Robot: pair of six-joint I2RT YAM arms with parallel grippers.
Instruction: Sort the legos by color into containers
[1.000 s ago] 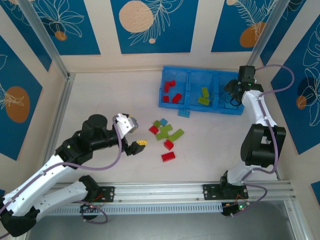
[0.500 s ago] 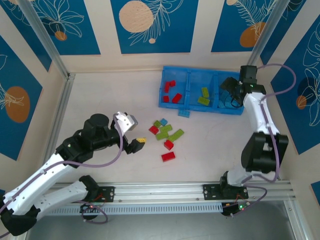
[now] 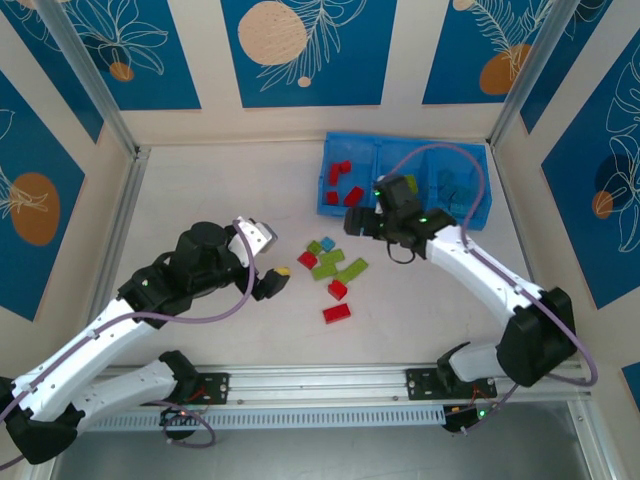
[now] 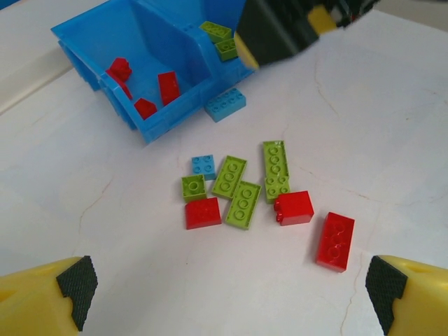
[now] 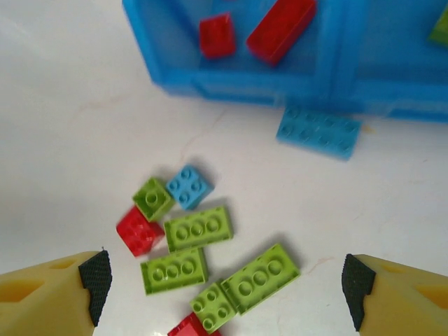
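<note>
Top external view: sorting stands partway done. Red, green and light-blue legos (image 3: 343,170) sit in separate compartments of the blue bin (image 3: 400,138); ten lie loose on the bench (image 3: 220,190). Left claw (image 4: 227,287) and right claw (image 5: 224,280) gape wide, empty, near the pile.

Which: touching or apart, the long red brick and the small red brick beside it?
Apart: left wrist view shows bare table between the long red brick and the small red brick.
</note>
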